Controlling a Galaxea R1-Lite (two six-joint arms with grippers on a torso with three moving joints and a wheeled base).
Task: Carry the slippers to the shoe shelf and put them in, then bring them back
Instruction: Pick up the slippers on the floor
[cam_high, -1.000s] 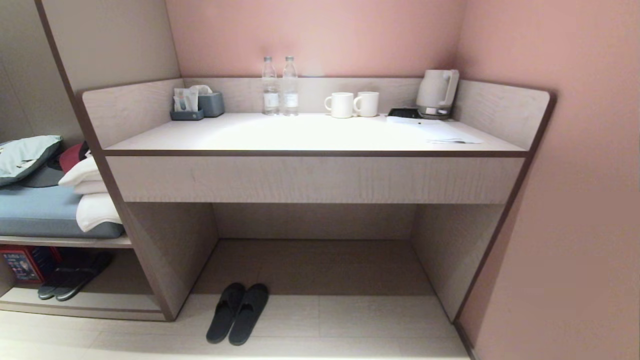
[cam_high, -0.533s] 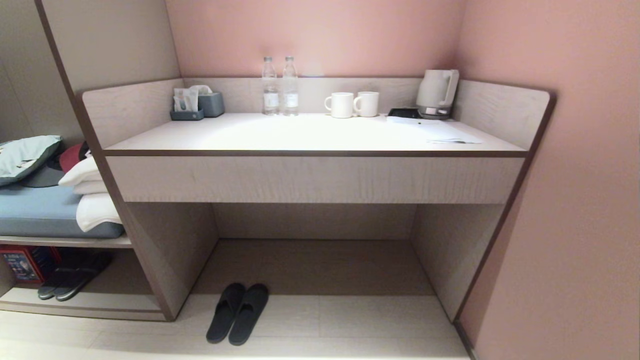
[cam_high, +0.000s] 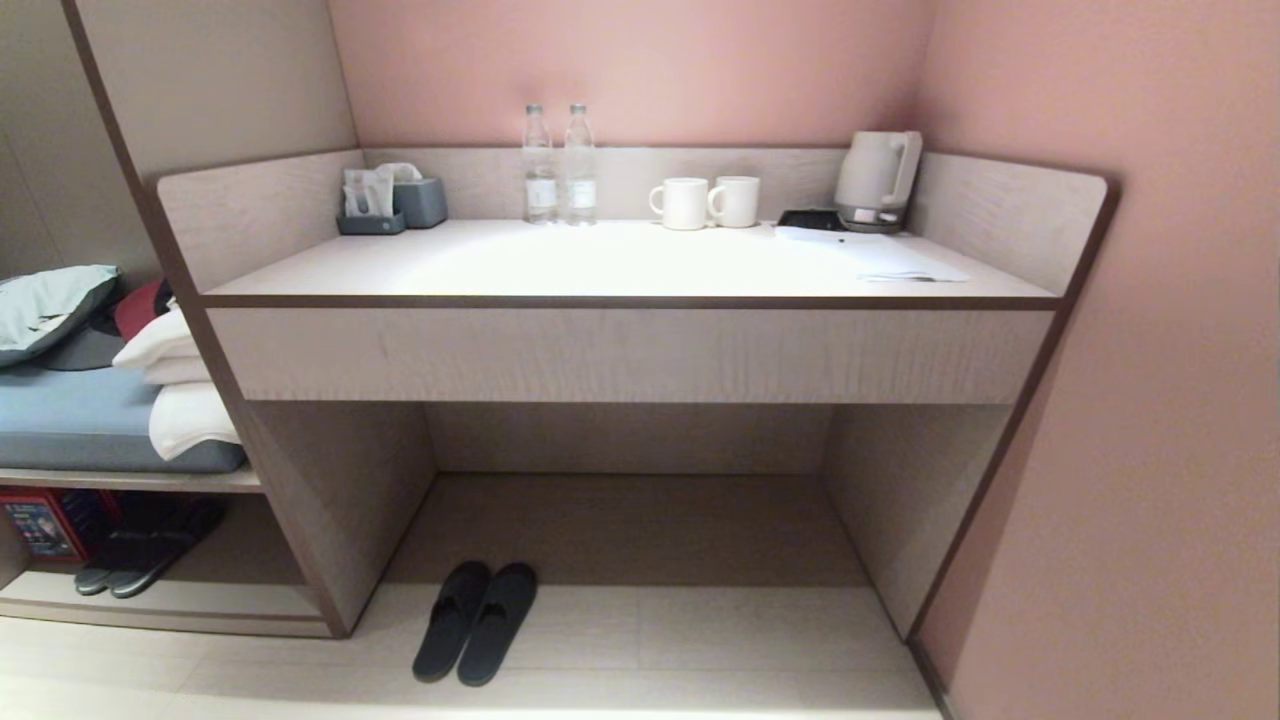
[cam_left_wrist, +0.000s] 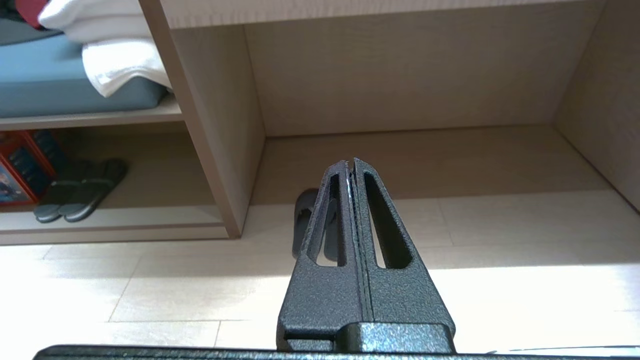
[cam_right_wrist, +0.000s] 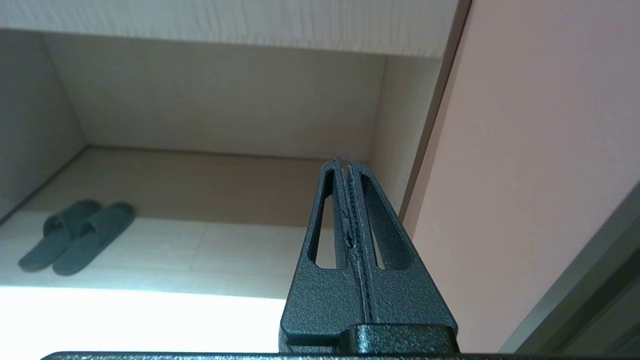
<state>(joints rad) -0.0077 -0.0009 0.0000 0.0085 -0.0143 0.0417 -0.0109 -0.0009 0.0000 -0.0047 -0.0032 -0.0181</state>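
slippers (cam_high: 476, 622) side by side on floor (cam_high: 700, 650) at front left of desk (cam_high: 620, 350) recess. shoe shelf (cam_high: 200, 590) left, holds other pair. left gripper (cam_left_wrist: 353, 165) & right gripper (cam_right_wrist: 344, 164) pressed together, empty, held above floor.

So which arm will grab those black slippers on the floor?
Probably the left: the slippers lie left of centre, just beyond the left gripper; from the right gripper they sit far off sideways. Both are shut.

Slippers (cam_high: 476, 622): matt black soft fabric, flat, on pale smooth floor tiles (cam_high: 700, 640) ahead of left gripper (cam_left_wrist: 353, 162).
Both grippers: rough-textured matt black plastic; right gripper (cam_right_wrist: 343, 161) likewise.
Worktop (cam_high: 620, 265): pale wood-grain board, smooth.
Mugs (cam_high: 706, 203): glossy white ceramic.
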